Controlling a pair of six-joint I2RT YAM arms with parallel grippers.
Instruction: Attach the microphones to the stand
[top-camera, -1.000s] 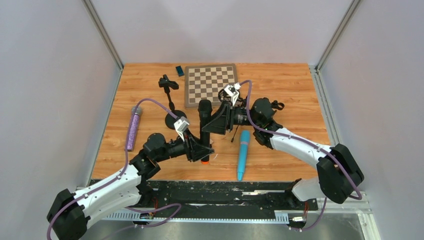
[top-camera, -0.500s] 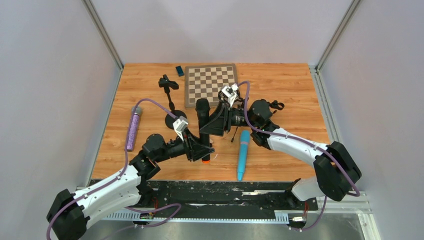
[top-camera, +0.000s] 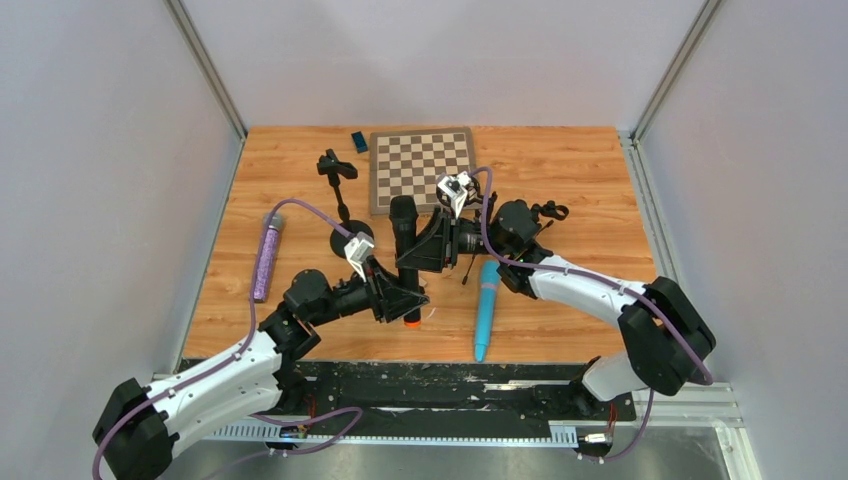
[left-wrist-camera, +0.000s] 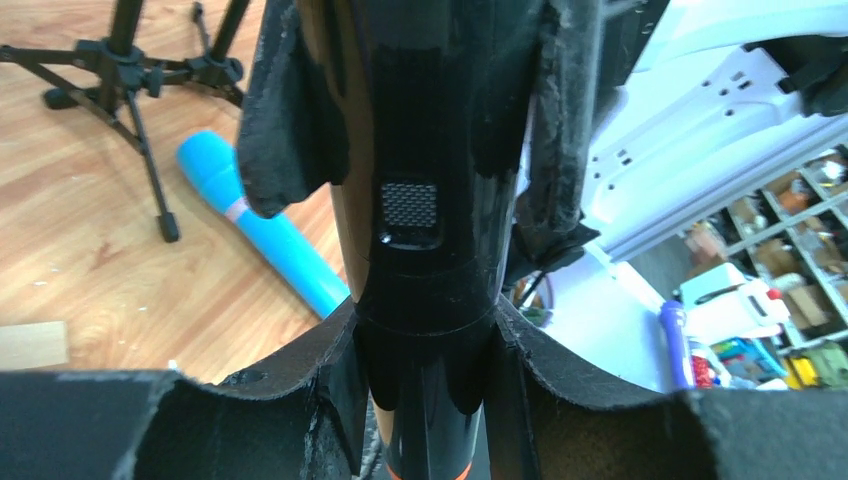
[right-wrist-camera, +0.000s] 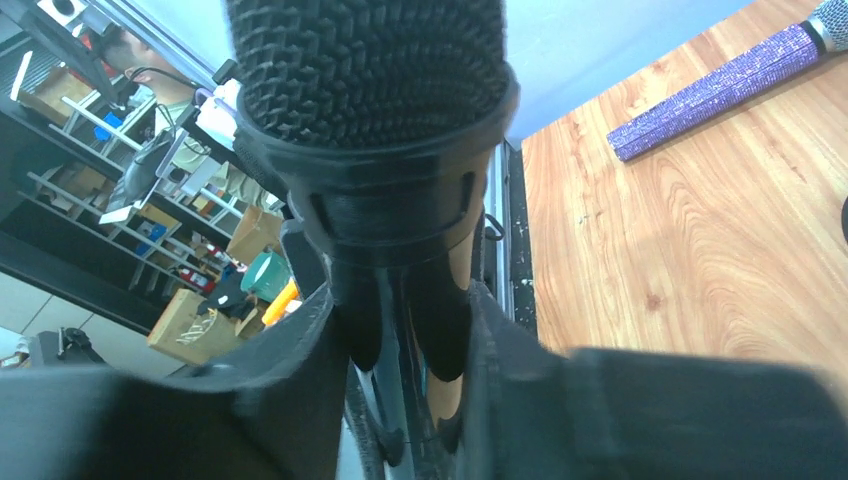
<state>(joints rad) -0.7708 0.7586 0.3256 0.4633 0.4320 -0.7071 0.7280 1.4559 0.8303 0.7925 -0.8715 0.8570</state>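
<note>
While the left tool clenches the black microphone near its orange end, the right tool grips it below the grille; best seat it squarely before releasing.

Robot lab, cluttered storage shelves

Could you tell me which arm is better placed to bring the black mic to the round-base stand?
Probably left: the left claw is clamped on the black mic near its orange end, and the round-base stand sits on that side. The right claw also grips the mic below the grille.
</note>
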